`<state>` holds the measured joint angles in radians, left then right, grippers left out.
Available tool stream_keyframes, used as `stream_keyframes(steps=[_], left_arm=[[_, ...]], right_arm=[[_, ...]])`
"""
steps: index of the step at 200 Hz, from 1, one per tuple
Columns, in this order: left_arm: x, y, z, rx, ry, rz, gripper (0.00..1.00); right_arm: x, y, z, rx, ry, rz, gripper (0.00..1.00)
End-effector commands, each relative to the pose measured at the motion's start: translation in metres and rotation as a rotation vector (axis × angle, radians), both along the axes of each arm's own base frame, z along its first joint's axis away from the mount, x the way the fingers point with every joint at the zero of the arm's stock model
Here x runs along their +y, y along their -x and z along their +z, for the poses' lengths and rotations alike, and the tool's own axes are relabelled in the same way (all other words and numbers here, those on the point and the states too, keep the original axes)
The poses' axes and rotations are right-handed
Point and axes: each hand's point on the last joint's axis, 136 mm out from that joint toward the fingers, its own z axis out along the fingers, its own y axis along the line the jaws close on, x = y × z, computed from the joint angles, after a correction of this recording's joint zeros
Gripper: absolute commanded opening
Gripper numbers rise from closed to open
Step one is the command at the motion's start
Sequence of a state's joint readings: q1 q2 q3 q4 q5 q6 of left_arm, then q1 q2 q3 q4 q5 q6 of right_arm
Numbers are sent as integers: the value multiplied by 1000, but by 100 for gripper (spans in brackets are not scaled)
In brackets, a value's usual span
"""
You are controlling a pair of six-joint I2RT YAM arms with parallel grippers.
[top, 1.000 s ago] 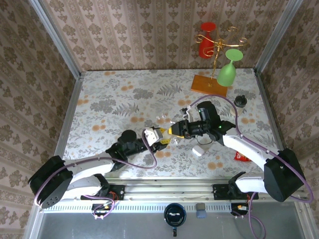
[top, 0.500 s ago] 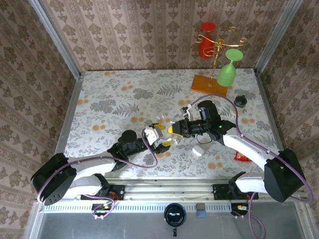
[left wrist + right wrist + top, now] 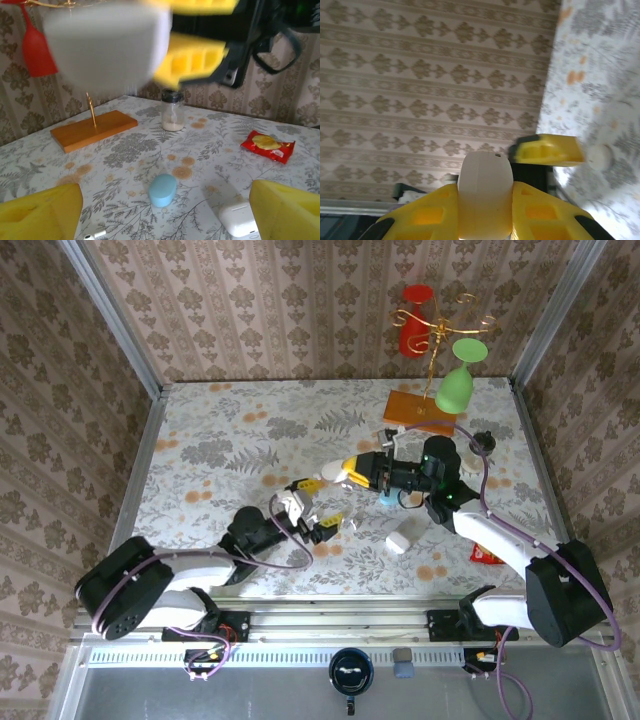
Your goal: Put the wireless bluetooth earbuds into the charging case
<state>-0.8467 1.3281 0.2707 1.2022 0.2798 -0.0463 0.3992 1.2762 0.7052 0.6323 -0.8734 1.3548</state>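
The job looks barely begun, as no earbud can be seen seated in a case. The right end effector (image 3: 485,192) is clenched on a white charging case (image 3: 485,170), held up off the table (image 3: 220,440) at mid-table, just beyond the left end effector (image 3: 318,508). That one is released, with its yellow fingers spread wide and nothing between them. Whether the held case's lid is open, or anything sits inside, I cannot tell. One earbud (image 3: 95,234) lies loose on the table below the left end effector. What appears left is to open or steady the case, pick up the buds and seat them — nearly the whole task. By count there are two cases, the held one and a second case (image 3: 398,540) resting near the right arm. There is one earbud I can be sure of, plus one blue oval object (image 3: 162,190), one small jar (image 3: 172,110) and one red packet (image 3: 267,145).
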Motion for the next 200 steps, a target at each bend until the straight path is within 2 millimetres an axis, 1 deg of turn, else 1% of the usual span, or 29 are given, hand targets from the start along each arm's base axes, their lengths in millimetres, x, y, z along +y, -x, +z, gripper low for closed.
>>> stream_keyframes(steps=[1,32,68,113,123,165,200], left_arm=[[0,-7,34,-24,116,-8,86],[5,-22,48,-50,137,-1,81],[1,-26,77,-79,187,-56,73],[-8,-17,104,-96,233,-148,69],[-11,-16,109,-104,239,-166,66],[-18,-11,120,-127,249,-212,59],[-21,-8,122,-159,242,-222,57]], right_arm=[[-2,9,44,-57,-127,30,17],[-6,16,59,-69,-152,26,15],[-10,17,67,-54,-177,4,14],[-11,15,68,-31,-194,-9,13],[-10,15,67,-27,-191,-1,13],[-9,15,65,-14,-198,11,13],[-8,15,65,-4,-195,15,13]])
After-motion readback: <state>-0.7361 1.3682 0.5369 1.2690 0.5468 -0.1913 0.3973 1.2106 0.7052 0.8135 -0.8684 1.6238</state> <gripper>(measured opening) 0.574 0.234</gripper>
